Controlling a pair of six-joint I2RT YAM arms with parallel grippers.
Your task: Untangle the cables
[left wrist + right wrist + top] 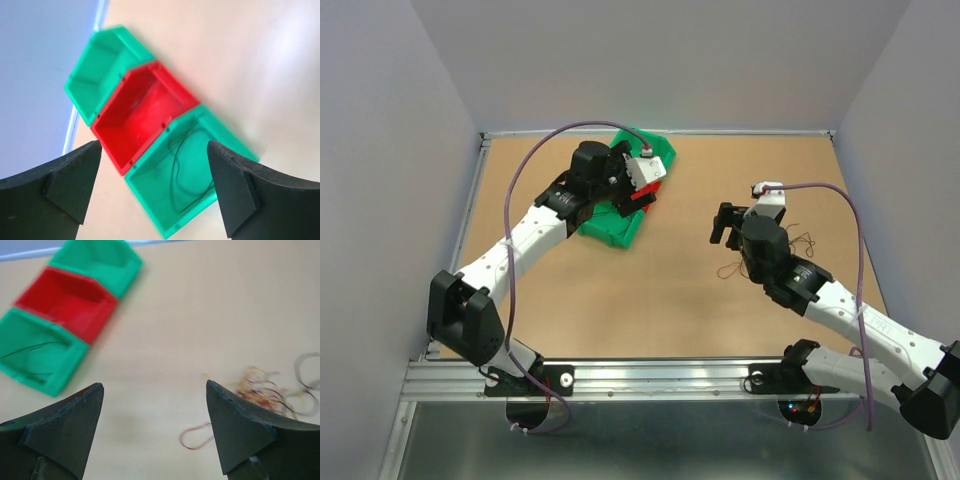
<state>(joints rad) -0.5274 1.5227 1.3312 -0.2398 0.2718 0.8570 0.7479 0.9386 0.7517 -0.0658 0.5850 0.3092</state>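
A small curly tangle of orange-yellow and reddish cables [261, 389] lies on the table to the right of my right gripper [154, 385]. A reddish loop [196, 436] sits just inside its right finger. Thin dark loops [306, 386] trail off at the far right. In the top view the strands [801, 241] lie beside the right wrist. One dark cable [184, 172] lies curled in the near green bin [150, 192], below my left gripper [154, 146]. Both grippers are open with nothing between their fingers.
Three small bins stand in a row: a green bin [102, 65], a red bin [137, 112] and the near green one. In the top view they sit at the back left [620, 228] under the left arm. Walls enclose the table.
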